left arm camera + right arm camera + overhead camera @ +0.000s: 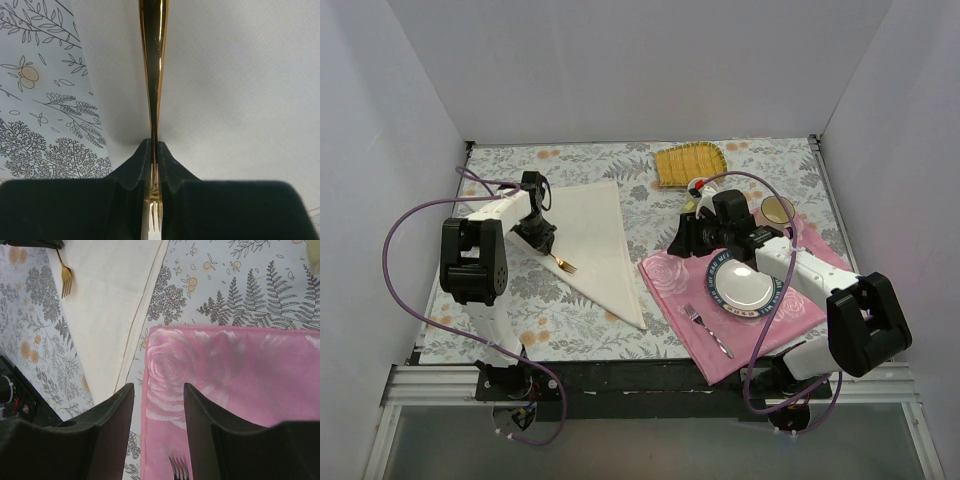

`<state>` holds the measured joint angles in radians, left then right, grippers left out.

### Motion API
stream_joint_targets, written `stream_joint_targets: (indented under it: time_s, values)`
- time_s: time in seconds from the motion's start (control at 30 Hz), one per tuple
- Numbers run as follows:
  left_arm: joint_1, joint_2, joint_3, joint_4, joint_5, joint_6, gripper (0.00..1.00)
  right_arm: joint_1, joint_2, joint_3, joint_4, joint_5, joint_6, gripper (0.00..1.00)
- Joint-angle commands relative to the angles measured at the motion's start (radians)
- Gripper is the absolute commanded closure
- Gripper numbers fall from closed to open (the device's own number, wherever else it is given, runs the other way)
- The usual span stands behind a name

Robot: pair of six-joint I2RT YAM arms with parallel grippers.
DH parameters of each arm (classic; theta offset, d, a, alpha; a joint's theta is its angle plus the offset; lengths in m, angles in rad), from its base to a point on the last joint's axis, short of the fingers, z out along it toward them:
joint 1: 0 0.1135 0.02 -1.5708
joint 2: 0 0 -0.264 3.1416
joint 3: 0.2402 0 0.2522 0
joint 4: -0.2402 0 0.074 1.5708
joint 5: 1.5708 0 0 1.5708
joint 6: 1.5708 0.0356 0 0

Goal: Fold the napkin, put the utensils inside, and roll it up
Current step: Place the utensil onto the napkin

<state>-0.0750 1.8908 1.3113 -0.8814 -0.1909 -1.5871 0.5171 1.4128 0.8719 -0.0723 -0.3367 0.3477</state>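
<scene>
Left side: my left gripper [541, 240] is clamped on the gold fork [564, 265]. In the left wrist view the two fingers [135, 167] are pressed together on the thin shaft. The handle [153, 60] runs straight away from the camera, and the tines show just below the pads. The fork sits over the left edge of the napkin [595, 235], tines toward the near side. I cannot tell if it rests on the cloth or hangs just above it.

Napkin: cream-white, folded into a long triangle, flat on the floral bench [555, 320]. Wide end toward the far wall, narrow tip toward the near edge. The right wrist view shows a doubled edge along its right side [137, 315]. The fork's tines [65, 282] also show there, at the cloth's far-left part.

Right side: my right gripper [680, 240] has its jaws apart with nothing between them. It hangs over the left corner of the pink rose placemat [670, 275]. From the wrist, the mat's left edge [145, 390] falls in the gap between my fingers [120, 410]. Contact with the mat: none.

Other items: a white plate with a dark rim [745, 285] and a silver fork [708, 330] lie on the pink placemat. A yellow ribbed mat [690, 163] lies near the far wall.
</scene>
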Motion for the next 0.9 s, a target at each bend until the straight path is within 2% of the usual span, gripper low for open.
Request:
stream_joint_targets:
  time_s: [0.0, 0.1, 0.2, 0.47, 0.67, 0.77, 0.8, 0.87]
  values:
    - [0.004, -0.004, -0.021, 0.016, 0.013, -0.011, 1.00, -0.003, -0.020, -0.008, 0.046, -0.012, -0.012, 0.48]
    - [0.004, -0.006, -0.026, 0.015, 0.004, -0.013, 0.99, -0.003, -0.020, -0.010, 0.046, -0.016, -0.012, 0.48]
    - [0.004, -0.007, -0.027, 0.018, 0.005, -0.016, 0.93, -0.005, -0.021, -0.010, 0.046, -0.016, -0.015, 0.48]
    - [0.004, -0.039, -0.012, 0.004, -0.019, -0.007, 0.64, -0.005, -0.020, -0.008, 0.049, -0.025, -0.012, 0.48]
    - [0.004, -0.107, 0.072, -0.045, -0.039, 0.045, 0.57, -0.005, -0.018, 0.002, 0.026, -0.036, -0.036, 0.48]
    - [0.004, -0.182, 0.124, -0.044, -0.117, 0.113, 0.41, -0.003, -0.021, 0.006, 0.009, -0.036, -0.085, 0.48]
    - [0.014, -0.197, 0.129, -0.033, -0.148, 0.131, 0.30, -0.002, -0.020, 0.009, 0.005, -0.051, -0.101, 0.48]
    - [0.044, -0.244, 0.097, 0.045, -0.170, 0.171, 0.22, 0.001, -0.009, 0.013, -0.006, -0.071, -0.128, 0.48]
